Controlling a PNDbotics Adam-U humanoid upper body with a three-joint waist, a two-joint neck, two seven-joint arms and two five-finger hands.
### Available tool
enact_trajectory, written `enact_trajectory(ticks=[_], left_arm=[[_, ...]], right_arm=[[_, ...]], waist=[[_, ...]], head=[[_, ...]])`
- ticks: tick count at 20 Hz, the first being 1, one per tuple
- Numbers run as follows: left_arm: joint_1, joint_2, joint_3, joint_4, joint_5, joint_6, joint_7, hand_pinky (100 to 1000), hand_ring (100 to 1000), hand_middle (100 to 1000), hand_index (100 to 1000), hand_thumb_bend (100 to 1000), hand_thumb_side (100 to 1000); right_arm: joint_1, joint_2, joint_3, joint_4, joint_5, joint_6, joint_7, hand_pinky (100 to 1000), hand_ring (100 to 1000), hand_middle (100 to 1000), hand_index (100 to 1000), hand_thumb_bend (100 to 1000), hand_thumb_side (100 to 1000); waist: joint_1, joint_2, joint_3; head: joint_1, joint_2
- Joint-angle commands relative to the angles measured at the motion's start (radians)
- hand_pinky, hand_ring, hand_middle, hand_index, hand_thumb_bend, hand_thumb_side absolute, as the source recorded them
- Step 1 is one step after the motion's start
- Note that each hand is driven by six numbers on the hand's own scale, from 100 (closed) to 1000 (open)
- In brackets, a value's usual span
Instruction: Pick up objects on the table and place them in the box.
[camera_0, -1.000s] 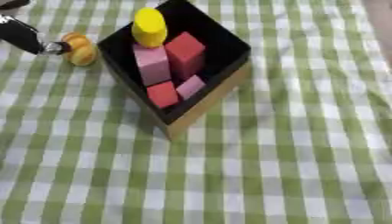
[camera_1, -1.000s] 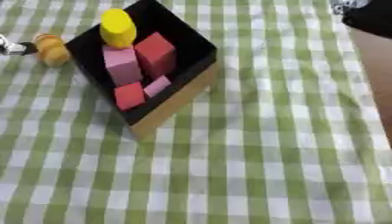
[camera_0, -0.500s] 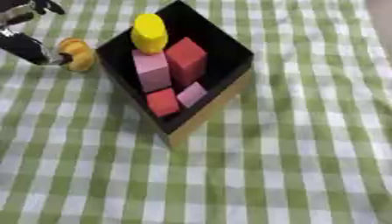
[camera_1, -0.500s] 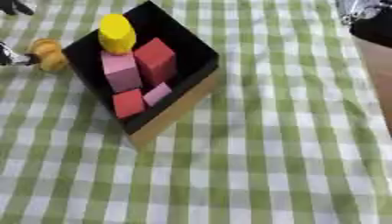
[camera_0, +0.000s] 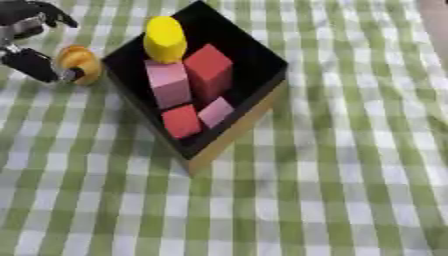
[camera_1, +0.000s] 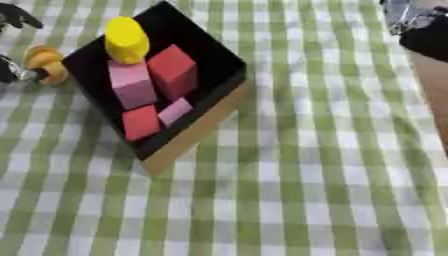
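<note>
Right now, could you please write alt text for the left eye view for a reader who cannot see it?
The robot's left hand is open at a small orange object on the green checked tablecloth, just left of a black box. The box holds a yellow cylinder, two pink blocks and two red blocks.

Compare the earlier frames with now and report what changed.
The left hand has stayed at the orange object beside the box, fingers not closed on it. The blocks in the box kept their places. The camera shifted slightly.
</note>
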Motion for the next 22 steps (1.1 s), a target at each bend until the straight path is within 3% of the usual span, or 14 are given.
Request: enact_trajectory(ticks=[1, 10, 22], left_arm=[[-0.022, 0.016, 0.010, 0.005, -0.021, 0.001, -0.019, 899, 892, 872, 896, 420, 232], [-0.025, 0.006, 0.010, 0.035, -0.060, 0.007, -0.048, 886, 877, 857, 889, 397, 232], [-0.025, -0.008, 0.014, 0.074, -0.065, 0.013, -0.016, 842, 786, 751, 820, 262, 252]], right_arm=[[-0.010, -0.034, -0.012, -0.015, 0.004, 0.003, -0.005, 788, 684, 586, 843, 100, 546], [-0.009, -0.033, -0.012, -0.015, 0.001, 0.004, -0.007, 788, 683, 584, 843, 100, 554], [-0.005, -0.028, -0.016, -0.015, -0.002, 0.004, -0.011, 788, 683, 583, 844, 100, 559]], waist=[[0.003, -0.019, -0.003], [0.009, -0.014, -0.007], [0.010, -0.012, -0.017]], head=[[0.003, -0.012], [0.014, -0.030], [0.021, -0.029]])
